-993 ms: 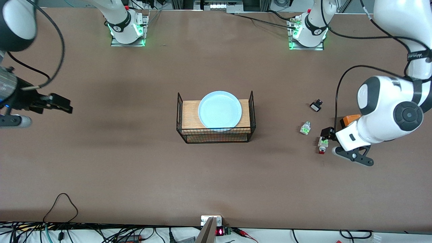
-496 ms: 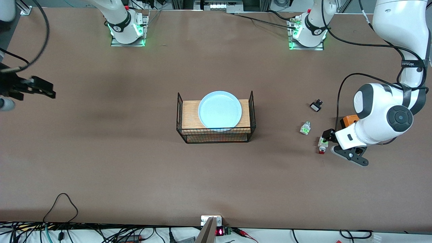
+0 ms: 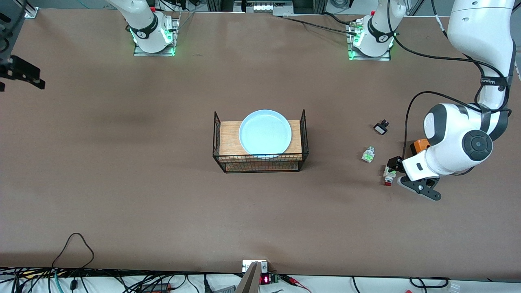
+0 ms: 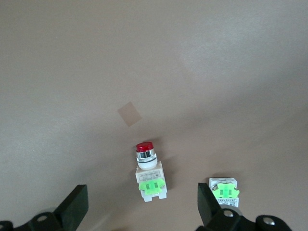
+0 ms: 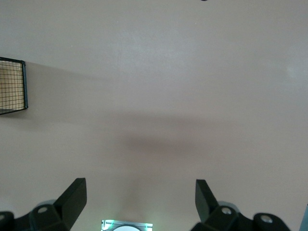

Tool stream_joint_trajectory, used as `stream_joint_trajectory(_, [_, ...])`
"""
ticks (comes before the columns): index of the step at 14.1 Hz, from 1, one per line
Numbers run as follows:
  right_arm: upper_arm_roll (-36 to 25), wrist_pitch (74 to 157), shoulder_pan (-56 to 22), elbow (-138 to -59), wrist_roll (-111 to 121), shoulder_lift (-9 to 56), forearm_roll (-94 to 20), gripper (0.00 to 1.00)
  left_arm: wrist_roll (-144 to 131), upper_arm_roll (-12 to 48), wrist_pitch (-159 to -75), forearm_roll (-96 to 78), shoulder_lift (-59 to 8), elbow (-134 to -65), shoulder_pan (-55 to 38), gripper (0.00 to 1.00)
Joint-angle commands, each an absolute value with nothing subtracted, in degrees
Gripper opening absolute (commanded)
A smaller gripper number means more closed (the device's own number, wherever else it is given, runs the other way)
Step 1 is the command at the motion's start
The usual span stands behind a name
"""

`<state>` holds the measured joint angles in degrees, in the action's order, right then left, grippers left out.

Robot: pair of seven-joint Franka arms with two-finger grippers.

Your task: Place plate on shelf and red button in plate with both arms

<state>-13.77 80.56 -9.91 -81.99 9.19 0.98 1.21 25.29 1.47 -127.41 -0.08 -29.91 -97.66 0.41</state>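
One red button point(image 4: 149, 175), white body, green clip, red cap, between released left hand point(image 4: 139, 209) fingers, right hand point(image 5: 139, 204) released.

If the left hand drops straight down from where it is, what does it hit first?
Probably the red button: it lies between the open fingers of the left hand, which hangs well above it. The similar white-green part sits by one finger and might get clipped; depth is unclear.

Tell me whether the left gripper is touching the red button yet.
Apart. The left wrist view shows the left gripper open, its fingers either side of the red button with bare table in the gaps on both sides.
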Motion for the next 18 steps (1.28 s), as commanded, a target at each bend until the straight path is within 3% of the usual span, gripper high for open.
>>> stream_joint_trajectory(1, [-12.22,79.54,-8.70,-84.11,7.40,-2.46,2.02,1.00,27.86,2.02,-129.29,0.27,-30.93,-98.00,2.28,1.00])
stream_joint_trajectory(4, [-12.22,84.95,-8.61,-85.86,1.58,-1.24,2.20,1.00,27.86,2.02,-130.68,0.18,-31.82,-98.78,1.93,1.00])
stream_joint_trajectory(8, [-12.22,95.87,-7.91,-87.98,2.11,3.59,2.11,1.00,27.86,2.02,-139.81,0.18,-31.73,-104.84,1.67,1.00])
stream_joint_trajectory(12, [-12.22,96.50,-7.82,-87.63,2.02,4.57,2.11,1.00,27.95,2.11,-153.96,0.26,-31.29,-114.16,0.35,1.00])
stream_joint_trajectory(18, [-12.13,95.36,-8.09,-85.34,2.11,5.98,1.93,1.00,29.97,2.20,-157.15,0.26,-32.26,-115.22,2.29,1.00])
